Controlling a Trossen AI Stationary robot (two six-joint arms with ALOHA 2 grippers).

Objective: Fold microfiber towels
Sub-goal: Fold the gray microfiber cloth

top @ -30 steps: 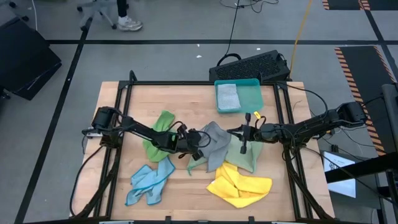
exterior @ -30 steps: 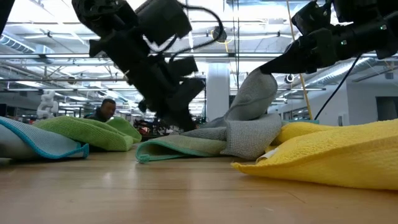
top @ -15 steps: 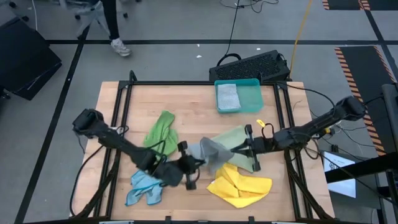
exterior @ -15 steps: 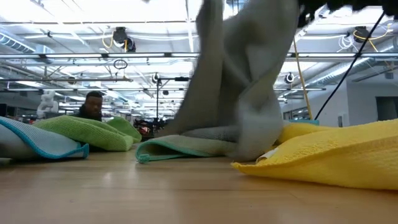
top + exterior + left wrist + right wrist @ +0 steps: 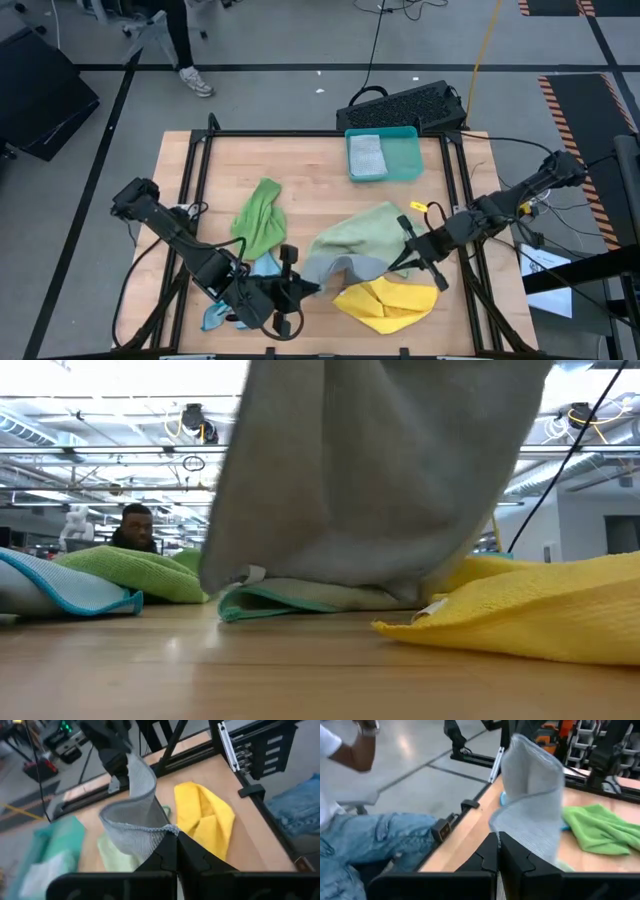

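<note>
— Step in hand?
— Spreading: my left gripper (image 5: 297,290) and right gripper (image 5: 408,262) each pinch a corner of the soft grey microfiber towel (image 5: 340,268), held near-centre above the table.
— Next?
— Probably lay it flat.

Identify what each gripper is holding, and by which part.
Both hold the grey towel: left gripper pinches one edge, right gripper the opposite edge.
</note>
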